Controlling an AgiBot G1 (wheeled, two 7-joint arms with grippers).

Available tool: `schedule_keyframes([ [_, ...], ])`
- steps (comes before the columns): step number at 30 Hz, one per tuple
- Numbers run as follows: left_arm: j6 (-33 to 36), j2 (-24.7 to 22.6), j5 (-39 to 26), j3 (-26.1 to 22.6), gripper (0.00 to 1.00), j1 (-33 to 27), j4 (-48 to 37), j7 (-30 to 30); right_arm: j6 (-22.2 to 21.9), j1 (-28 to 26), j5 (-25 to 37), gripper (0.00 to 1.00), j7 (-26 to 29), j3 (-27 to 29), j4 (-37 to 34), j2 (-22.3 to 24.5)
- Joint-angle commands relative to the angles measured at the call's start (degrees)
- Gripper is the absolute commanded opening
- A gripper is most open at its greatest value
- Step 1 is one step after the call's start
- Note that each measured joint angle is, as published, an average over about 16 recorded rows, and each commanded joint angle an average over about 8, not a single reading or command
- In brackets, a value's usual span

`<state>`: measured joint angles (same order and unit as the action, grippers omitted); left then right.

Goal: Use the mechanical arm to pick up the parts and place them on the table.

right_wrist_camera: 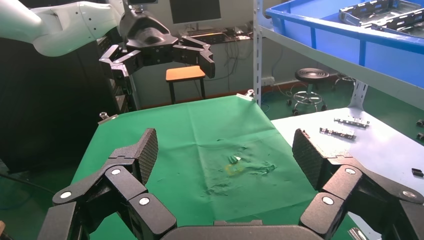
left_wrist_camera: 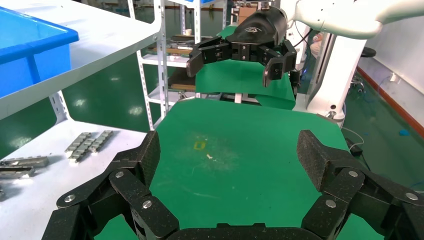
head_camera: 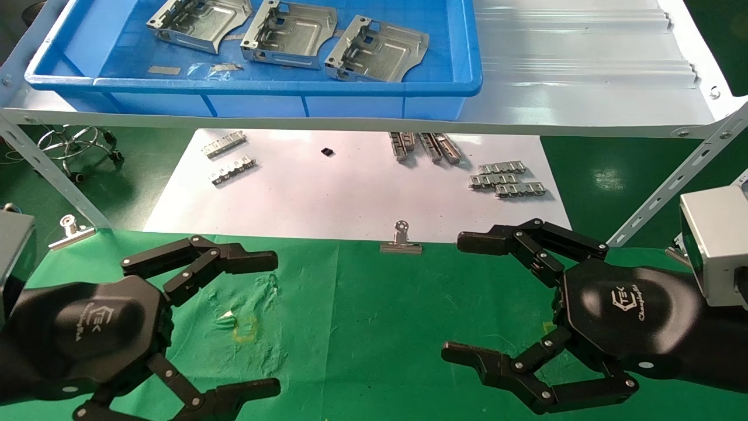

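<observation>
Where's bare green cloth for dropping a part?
Free: table between left tool and right tool, below the binder clip. Crowded: white sheet with strips; blue bin holding parts.

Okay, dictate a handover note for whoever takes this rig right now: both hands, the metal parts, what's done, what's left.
Left black jointed-finger hand: open, empty, over the wrinkled green cloth table.
Right black jointed-finger hand: open, empty, over the same cloth.
Three shiny stamped sheet-metal plates lie in the blue plastic bin on the grey shelf.
Done: no plate is on the cloth.
Left: pick all three and set them on the green cloth.
</observation>
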<state>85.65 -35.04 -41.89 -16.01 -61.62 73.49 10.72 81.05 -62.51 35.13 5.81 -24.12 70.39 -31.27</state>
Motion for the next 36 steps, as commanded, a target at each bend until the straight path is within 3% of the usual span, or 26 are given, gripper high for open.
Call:
schedule_keyframes([
  [1, 0.0, 0.0, 0.0, 0.0, 1.00, 0.0, 0.0, 0.0, 0.0, 0.0, 0.0, 1.00, 0.0, 0.0, 0.0, 0.0],
  [13, 0.0, 0.0, 0.0, 0.0, 1.00, 0.0, 0.0, 0.0, 0.0, 0.0, 0.0, 1.00, 0.0, 0.0, 0.0, 0.0],
  [14, 0.0, 0.0, 0.0, 0.0, 1.00, 0.0, 0.0, 0.0, 0.0, 0.0, 0.0, 0.96, 0.0, 0.0, 0.0, 0.0],
  [21, 0.0, 0.0, 0.0, 0.0, 1.00, 0.0, 0.0, 0.0, 0.0, 0.0, 0.0, 0.12, 0.0, 0.0, 0.0, 0.0],
  [22, 0.0, 0.0, 0.0, 0.0, 1.00, 0.0, 0.0, 0.0, 0.0, 0.0, 0.0, 0.03, 0.0, 0.0, 0.0, 0.0],
  [23, -0.1, 0.0, 0.0, 0.0, 1.00, 0.0, 0.0, 0.0, 0.0, 0.0, 0.0, 0.00, 0.0, 0.0, 0.0, 0.0],
  [36, -6.7, -3.7, -2.1, 0.3, 1.00, -3.3, -1.7, -0.5, 0.0, 0.0, 0.0, 0.00, 0.0, 0.0, 0.0, 0.0],
])
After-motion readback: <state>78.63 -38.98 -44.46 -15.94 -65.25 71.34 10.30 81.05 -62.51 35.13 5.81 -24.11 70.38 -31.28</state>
